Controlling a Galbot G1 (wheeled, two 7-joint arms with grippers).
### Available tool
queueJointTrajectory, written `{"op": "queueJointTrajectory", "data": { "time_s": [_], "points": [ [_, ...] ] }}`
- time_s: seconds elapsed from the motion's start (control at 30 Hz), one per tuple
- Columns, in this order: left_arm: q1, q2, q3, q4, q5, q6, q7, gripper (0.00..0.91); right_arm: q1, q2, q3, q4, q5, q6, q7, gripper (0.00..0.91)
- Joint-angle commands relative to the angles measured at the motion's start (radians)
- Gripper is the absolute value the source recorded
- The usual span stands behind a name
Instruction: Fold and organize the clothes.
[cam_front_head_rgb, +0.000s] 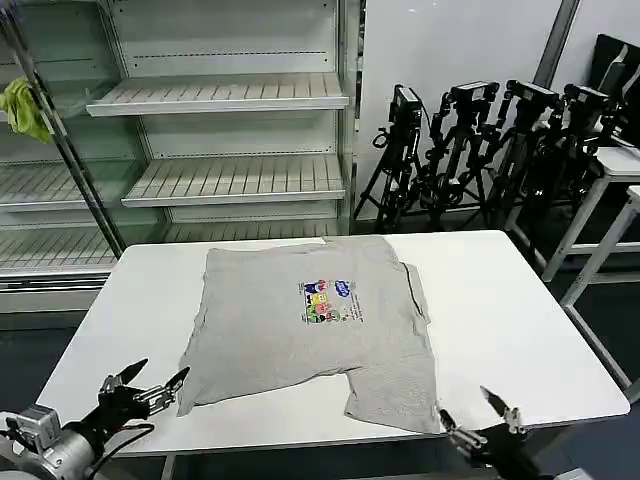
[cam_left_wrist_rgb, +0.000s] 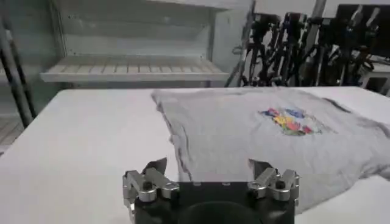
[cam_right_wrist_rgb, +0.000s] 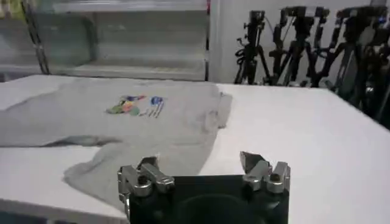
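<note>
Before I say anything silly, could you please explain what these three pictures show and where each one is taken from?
Gladly. This is a two-armed robot standing at a white table. The wide picture comes from a camera on its head, looking down. The other two come from cameras on its wrists, each looking out over that arm's own hand.

On the table lies a light grey T-shirt with a small colourful chest print, spread out but rumpled, one sleeve sticking out flat towards the near edge.

The left hand sits at the table's near left corner, close to the shirt's edge; the right hand sits at the near right, by the shirt's lower corner. Both are open and hold nothing.

Behind are bare shelves and a row of black tripods.
</note>
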Motion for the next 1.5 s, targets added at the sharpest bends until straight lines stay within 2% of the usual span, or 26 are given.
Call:
{"op": "queueJointTrajectory", "data": {
  "time_s": [0.03, 0.33, 0.73, 1.0, 1.43, 1.5],
  "points": [
    [0.03, -0.004, 0.005, 0.001, 0.012, 0.004, 0.001, 0.907, 0.016, 0.009, -0.078, 0.0, -0.014, -0.002, 0.006, 0.907],
    [0.02, -0.035, 0.055, 0.032, 0.05, 0.001, 0.004, 0.907, 0.029, 0.033, -0.139, -0.042, -0.045, 0.006, 0.007, 0.907],
    [-0.015, -0.071, 0.126, 0.034, 0.096, -0.001, 0.01, 0.907, 0.066, 0.041, -0.158, -0.063, -0.045, 0.01, 0.007, 0.907],
    [-0.056, -0.079, 0.174, 0.051, 0.119, -0.004, 0.014, 0.907, 0.109, 0.061, -0.186, -0.081, -0.055, 0.008, 0.011, 0.907],
    [-0.106, -0.066, 0.221, 0.083, 0.121, -0.003, 0.018, 0.907, 0.153, 0.06, -0.174, -0.095, -0.033, -0.015, 0.02, 0.907],
    [-0.111, -0.065, 0.228, 0.093, 0.122, -0.003, 0.018, 0.907, 0.159, 0.065, -0.181, -0.103, -0.034, -0.017, 0.021, 0.846]
  ]
}}
